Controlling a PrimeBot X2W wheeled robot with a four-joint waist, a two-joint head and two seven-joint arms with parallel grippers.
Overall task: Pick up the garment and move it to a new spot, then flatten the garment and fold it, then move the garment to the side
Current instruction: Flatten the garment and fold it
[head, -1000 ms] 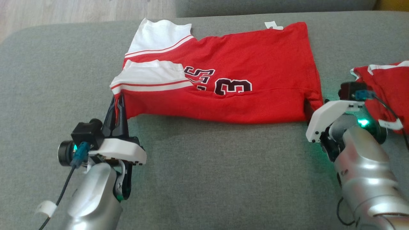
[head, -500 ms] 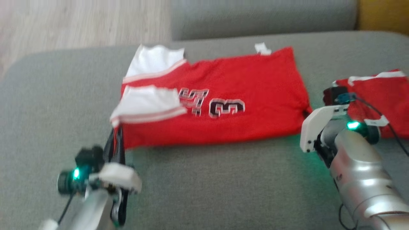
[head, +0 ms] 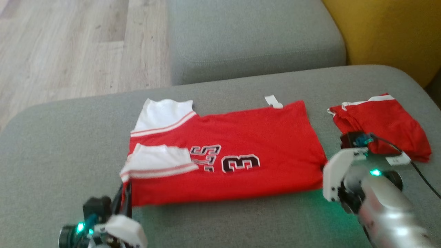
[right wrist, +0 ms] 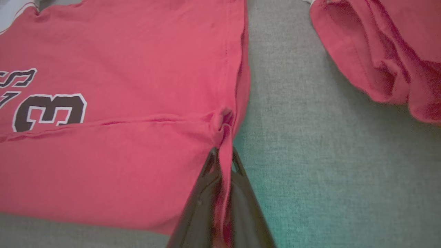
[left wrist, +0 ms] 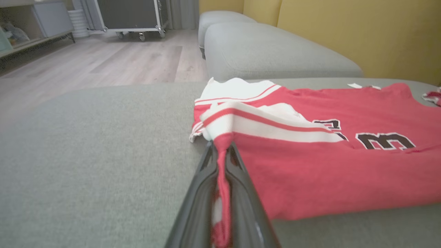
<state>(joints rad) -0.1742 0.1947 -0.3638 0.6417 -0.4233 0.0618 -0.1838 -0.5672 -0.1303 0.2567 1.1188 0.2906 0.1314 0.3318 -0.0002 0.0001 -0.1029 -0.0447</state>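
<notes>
Now we see the red-and-white numbered jersey [head: 241, 151] lying flat mid-way on the grey fabric sofa seat [head: 51, 144], left gripper [left wrist: 220, 150] clamped on its near-left corner, right gripper [right wrist: 223, 153] clamped on its near-right corner.

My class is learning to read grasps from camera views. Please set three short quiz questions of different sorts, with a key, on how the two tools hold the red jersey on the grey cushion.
1. True or false: the left tool is shut on a corner of the red short-sleeved jersey with white sleeves.
2. The right tool pinches the jersey at its: A) collar, B) hem edge, C) white sleeve.
3. Fill in: in the head view, the smaller folded red cloth lies on the grey fabric cushion to the jersey's ____.
Key: 1 true; 2 B; 3 right.
</notes>
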